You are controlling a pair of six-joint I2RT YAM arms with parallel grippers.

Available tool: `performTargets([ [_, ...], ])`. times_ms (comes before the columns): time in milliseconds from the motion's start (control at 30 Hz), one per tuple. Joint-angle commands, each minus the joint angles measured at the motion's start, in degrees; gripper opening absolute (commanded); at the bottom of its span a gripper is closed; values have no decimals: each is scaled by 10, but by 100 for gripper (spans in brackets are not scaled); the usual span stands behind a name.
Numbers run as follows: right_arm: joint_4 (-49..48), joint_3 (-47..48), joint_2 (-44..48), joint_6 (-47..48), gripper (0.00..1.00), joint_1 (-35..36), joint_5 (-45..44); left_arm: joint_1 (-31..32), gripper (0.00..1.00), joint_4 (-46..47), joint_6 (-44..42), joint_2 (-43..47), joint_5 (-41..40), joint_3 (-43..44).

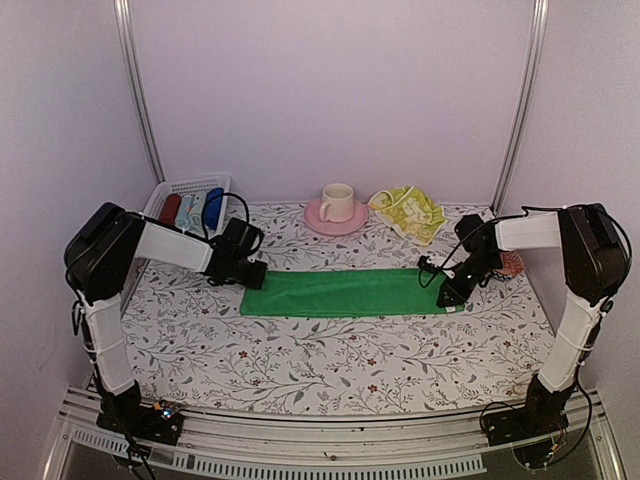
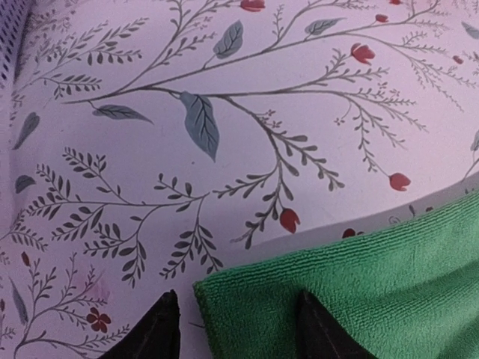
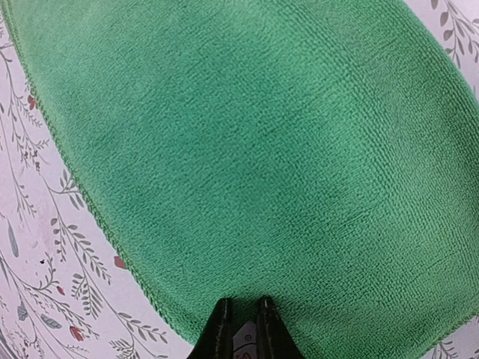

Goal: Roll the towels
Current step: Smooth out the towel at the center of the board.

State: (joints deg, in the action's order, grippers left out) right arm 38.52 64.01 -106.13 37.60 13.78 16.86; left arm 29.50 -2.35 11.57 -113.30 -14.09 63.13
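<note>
Top external view: the green towel (image 1: 345, 293) is lying folded into a long strip across the middle of the floral tablecloth (image 1: 330, 360), running from 9 to 3 o'clock. The yellow printed towel (image 1: 410, 212) is sitting crumpled toward 1 o'clock, not yet rolled. My left gripper (image 1: 255, 275) is hovering at the strip's 9 o'clock end with its fingers spread, one over bare cloth and one over the towel's corner. My right gripper (image 1: 452, 292) is sitting at the 3 o'clock hem, fingers nearly pressed together; I cannot tell whether they are pinching fabric. I am judging that rolling well means tucking one end tight, keeping the edges aligned and pinning the far end. I am seeing no readable brand or writing
</note>
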Motion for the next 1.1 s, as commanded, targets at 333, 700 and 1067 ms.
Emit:
performTargets([
  [333, 155, 265, 17, -37, 32, 39, 98, 60, 75, -8, -23, 124, 12, -8],
  [700, 130, 483, -169, -95, 9, 116, 142, 174, 65, 12, -55, 16, 115, 96],
  [1067, 74, 523, -289, -160, 5, 127, 174, 188, 62, 25, 6, -75, 140, 134],
])
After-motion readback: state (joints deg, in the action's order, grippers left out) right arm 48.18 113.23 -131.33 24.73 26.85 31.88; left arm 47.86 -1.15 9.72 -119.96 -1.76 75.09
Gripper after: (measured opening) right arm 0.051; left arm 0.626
